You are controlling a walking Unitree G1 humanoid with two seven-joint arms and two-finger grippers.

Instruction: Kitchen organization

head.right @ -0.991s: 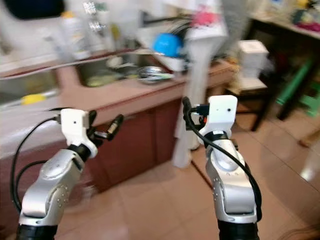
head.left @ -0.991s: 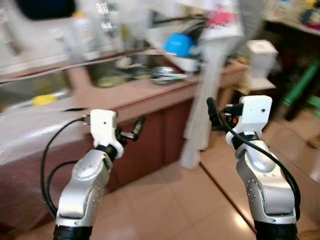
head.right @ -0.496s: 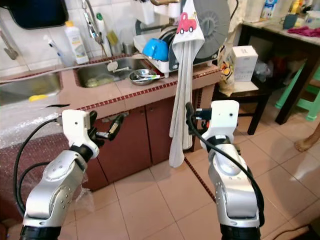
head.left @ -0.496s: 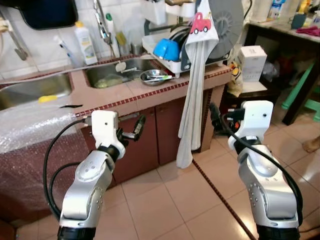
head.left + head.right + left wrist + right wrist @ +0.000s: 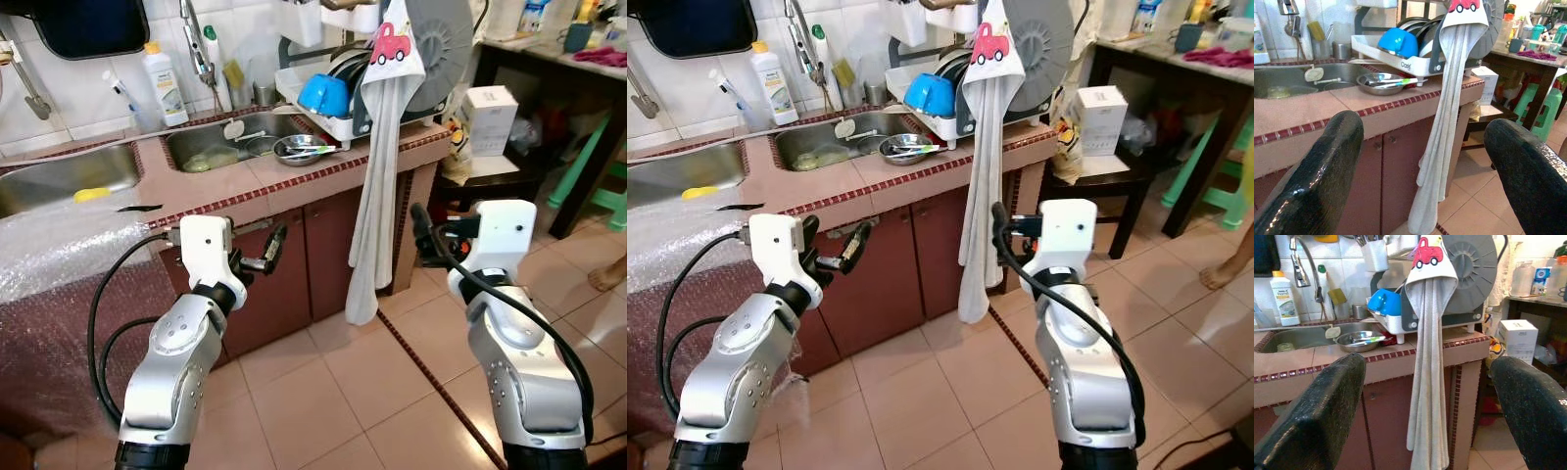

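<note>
Both empty, fingers apart: left hand, right hand. Advise approaching tabletop squarely, avoiding hanging towel.

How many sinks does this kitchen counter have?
2: a left sink holding something yellow, beside bubble wrap, and a right sink under the tap, beside the dish rack.

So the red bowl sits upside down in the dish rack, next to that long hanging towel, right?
Not quite: the bowl is blue, not red, as the left eye view shows. It does sit upside down in the dish rack, next to the long hanging towel.
</note>
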